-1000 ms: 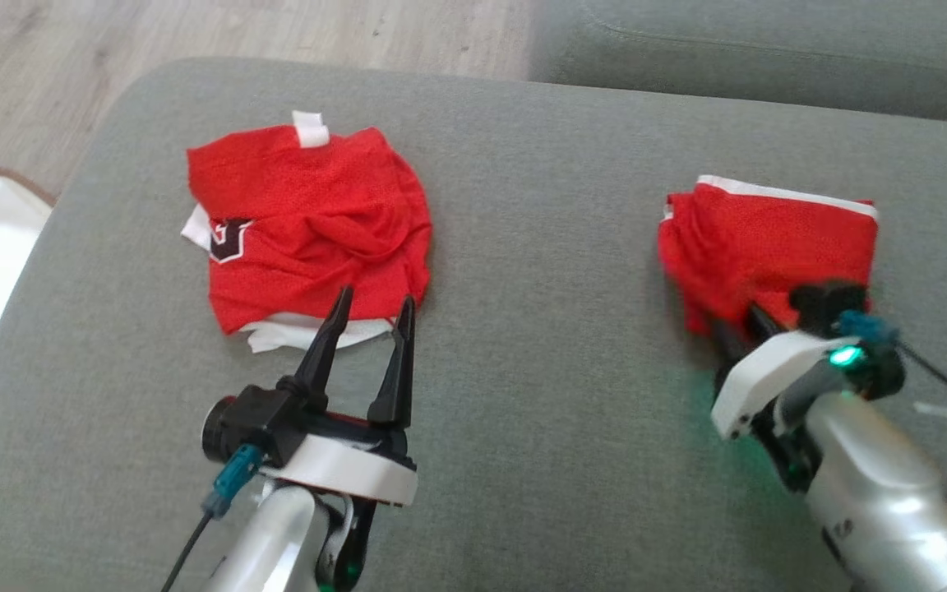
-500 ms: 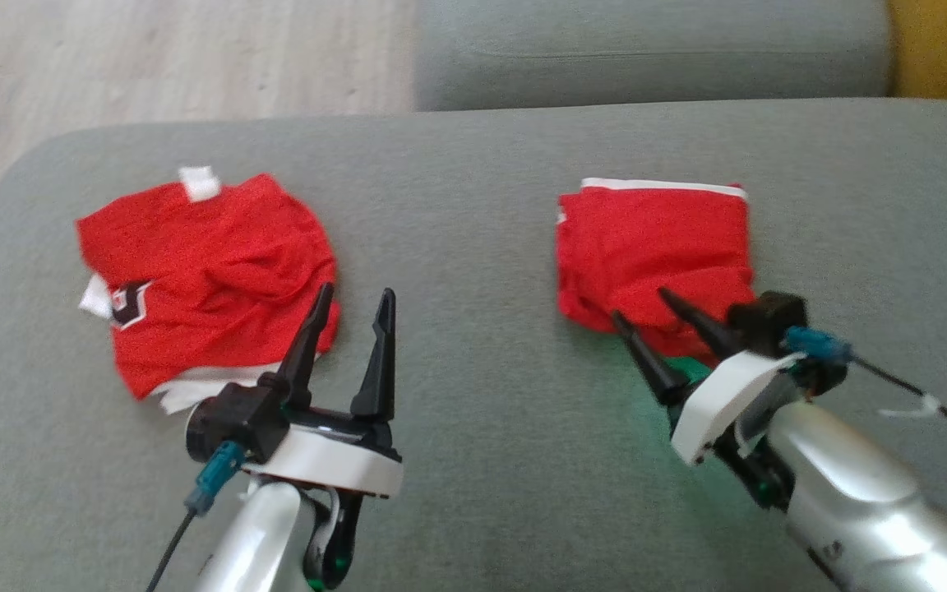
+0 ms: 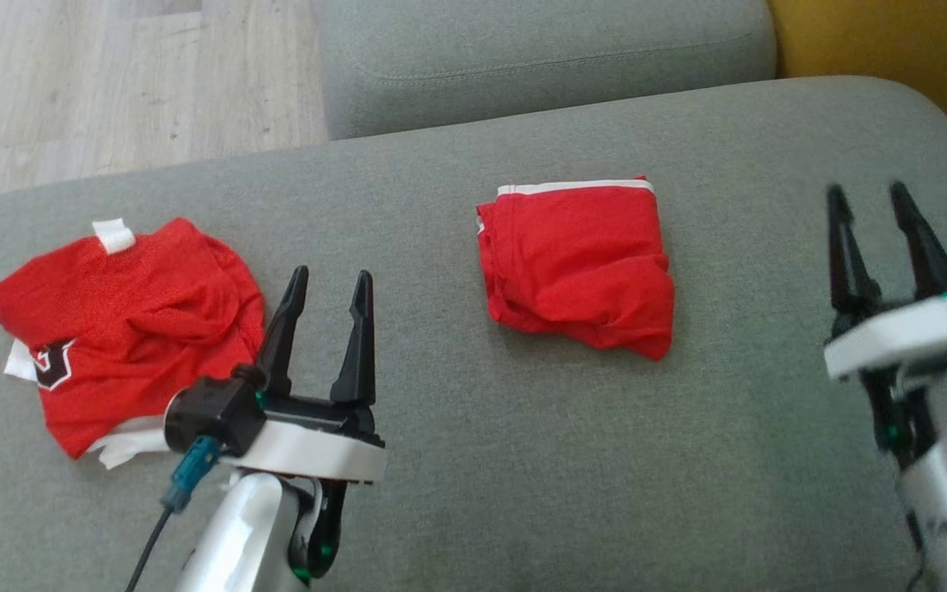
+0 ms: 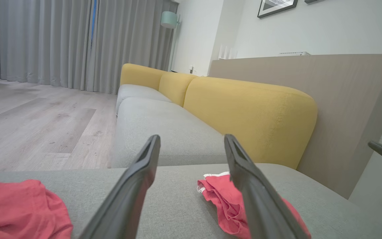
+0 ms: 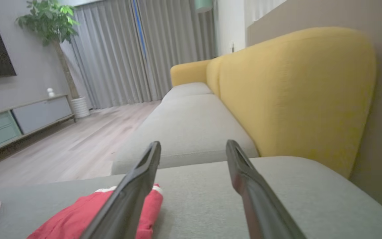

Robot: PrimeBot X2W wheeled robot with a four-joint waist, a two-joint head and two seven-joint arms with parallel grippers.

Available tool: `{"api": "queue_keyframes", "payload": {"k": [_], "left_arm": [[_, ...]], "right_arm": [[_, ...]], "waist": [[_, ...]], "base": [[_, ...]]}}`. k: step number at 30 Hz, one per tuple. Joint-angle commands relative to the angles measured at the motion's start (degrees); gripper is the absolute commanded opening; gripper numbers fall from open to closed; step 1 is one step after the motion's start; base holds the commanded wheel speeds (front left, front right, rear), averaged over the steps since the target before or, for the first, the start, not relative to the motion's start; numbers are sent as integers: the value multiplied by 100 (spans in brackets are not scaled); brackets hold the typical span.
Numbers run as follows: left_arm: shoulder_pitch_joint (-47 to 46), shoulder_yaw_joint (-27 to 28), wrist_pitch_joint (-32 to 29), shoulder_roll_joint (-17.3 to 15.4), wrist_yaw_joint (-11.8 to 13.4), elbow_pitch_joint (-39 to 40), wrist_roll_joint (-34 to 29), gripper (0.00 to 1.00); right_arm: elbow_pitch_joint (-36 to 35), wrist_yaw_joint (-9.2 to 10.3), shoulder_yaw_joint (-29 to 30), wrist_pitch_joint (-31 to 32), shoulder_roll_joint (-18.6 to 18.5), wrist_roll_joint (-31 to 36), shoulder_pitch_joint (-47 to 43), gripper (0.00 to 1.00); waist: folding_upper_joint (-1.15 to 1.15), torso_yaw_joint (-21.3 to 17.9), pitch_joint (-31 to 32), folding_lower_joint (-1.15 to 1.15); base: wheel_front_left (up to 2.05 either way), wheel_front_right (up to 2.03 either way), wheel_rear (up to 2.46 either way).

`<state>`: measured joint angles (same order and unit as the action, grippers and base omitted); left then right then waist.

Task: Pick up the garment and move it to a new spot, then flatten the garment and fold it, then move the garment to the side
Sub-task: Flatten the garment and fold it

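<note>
Head view, folded red garment between left gripper and right gripper, touching neither, both spread wide and empty.

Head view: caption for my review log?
Folded red garment lies free on grey cushion between open left gripper and open right gripper; crumpled red jersey at left.

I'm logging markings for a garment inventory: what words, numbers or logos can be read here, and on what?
Nothing reads clearly.
On the crumpled red garment, a black-and-white emblem: one partly hidden character, not readable.
On that garment's white tag: no print legible.
On the folded red garment: no text shows.
On the framed picture on the wall: too small to read.
</note>
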<state>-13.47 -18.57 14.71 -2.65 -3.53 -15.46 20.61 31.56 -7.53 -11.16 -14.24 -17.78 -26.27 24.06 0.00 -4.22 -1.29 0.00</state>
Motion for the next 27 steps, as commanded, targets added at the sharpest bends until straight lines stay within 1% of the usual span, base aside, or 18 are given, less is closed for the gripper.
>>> {"api": "queue_keyframes", "payload": {"k": [1,3,5,8,14,18,19,20,27], "left_arm": [[-148,192,29,-22,4,218,-44,100],[-139,184,29,-22,-2,242,-54,100],[-118,167,29,-22,-16,254,-76,100],[-61,162,29,-22,-45,310,-103,100],[-4,198,29,-22,-102,326,-154,100],[-72,176,29,-22,-131,318,-193,100],[-106,160,29,-22,-142,314,-209,100],[-140,143,29,-22,-152,311,-224,100],[-407,5,29,-22,-187,329,-279,100]], "right_arm": [[-347,4,162,-74,189,249,-208,100],[-730,4,696,-74,505,635,-553,100],[-1058,4,1047,-74,832,950,-890,100],[-1316,4,1270,-75,1163,1230,-1262,100],[-1513,4,1380,-75,1344,1472,-1379,100],[-1464,4,1250,-75,1348,1545,-1241,100],[-1441,4,1226,-75,1332,1551,-1177,37],[-1419,4,1208,-75,1310,1553,-1105,0],[-878,4,822,-7,1023,1389,-407,0]], "waist": [[0,-15,-1,0],[0,-29,-10,0],[0,-32,-16,0],[0,-45,-49,0],[0,-31,-139,0],[0,33,-317,0],[0,64,-379,0],[0,103,-453,0],[0,479,-1134,0]], "base": [[0,0,0],[0,0,0],[0,0,0],[0,0,0],[0,0,0],[0,0,0],[0,0,0],[0,0,0],[0,0,0]]}}
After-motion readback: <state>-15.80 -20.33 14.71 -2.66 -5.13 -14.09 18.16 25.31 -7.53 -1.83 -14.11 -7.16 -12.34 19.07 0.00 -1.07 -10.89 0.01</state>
